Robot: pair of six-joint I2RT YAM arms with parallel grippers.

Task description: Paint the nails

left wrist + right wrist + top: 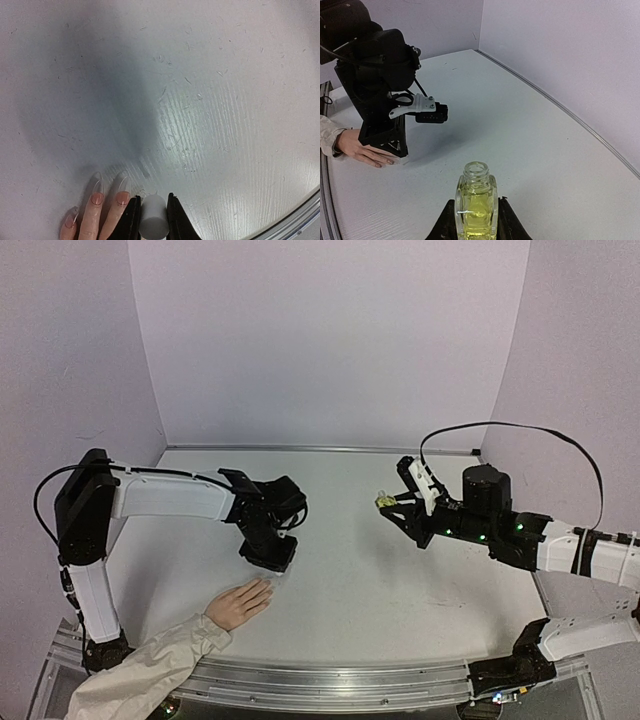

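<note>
A pale peach hand [238, 604] with a beige sleeve [140, 672] lies flat at the near left of the table. Its long clear nails [97, 187] show in the left wrist view, just left of my fingers. My left gripper [272, 558] is shut on the white cap [152, 217], held low over the table right beside the fingertips; a tiny brush tip pokes from under the cap. My right gripper [398, 505] is shut on the open yellow-green bottle [477, 206], held upright above the table at the right; the bottle also shows in the top view [383, 501].
The white table [400, 580] is ringed by lilac walls. A metal rail [340, 680] runs along the near edge. In the right wrist view the left arm's black wrist [380, 85] stands over the hand [362, 148].
</note>
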